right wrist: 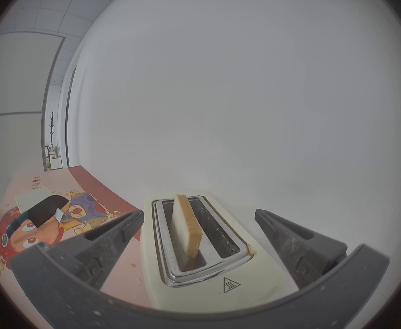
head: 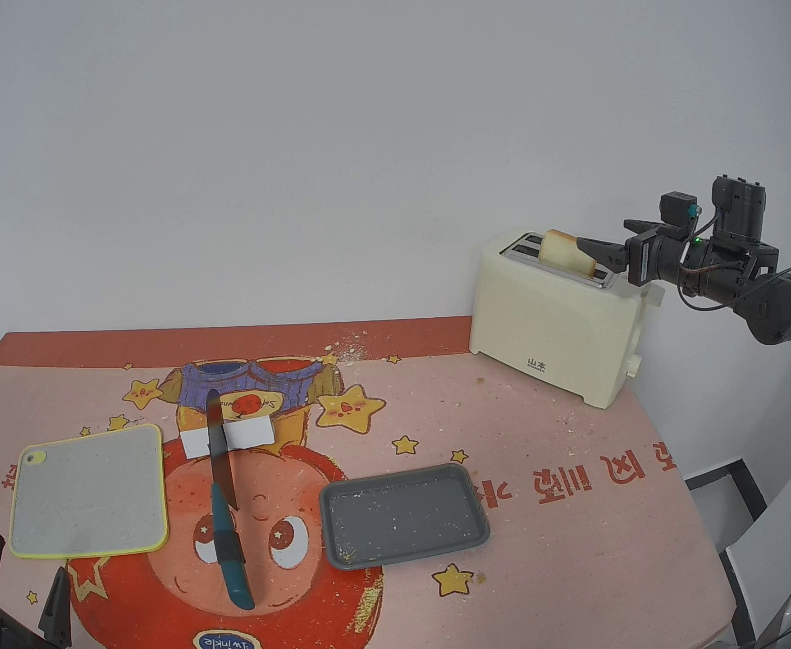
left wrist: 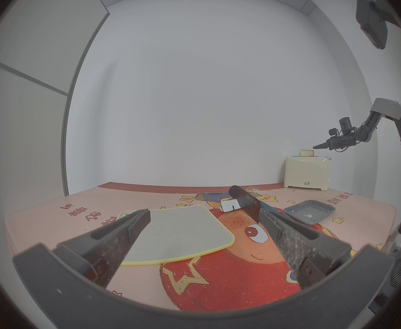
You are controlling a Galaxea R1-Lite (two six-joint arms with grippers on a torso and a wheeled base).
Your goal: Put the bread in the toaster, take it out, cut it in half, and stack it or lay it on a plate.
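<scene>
Right claw (head: 607, 238) hangs spread wide w/ nothing in it, level w/ the top of the toaster (head: 553, 326), tips just beside the bread (right wrist: 185, 227). Bread stands upright in one slot, upper part proud of the rim; the other slot is bare. You're prob. at the take-out step. Expect the slice to be light, dry and crumbly, easy to crush. Pinch its two flat faces on the exposed top, squeeze gently, lift straight up. Left claw (left wrist: 205, 215) gapes too, holding nothing, low over the near tabletop (head: 594, 534) by the cutting board (head: 89, 490); knife (head: 224, 507) & grey plate (head: 404, 516) lie beyond.
</scene>
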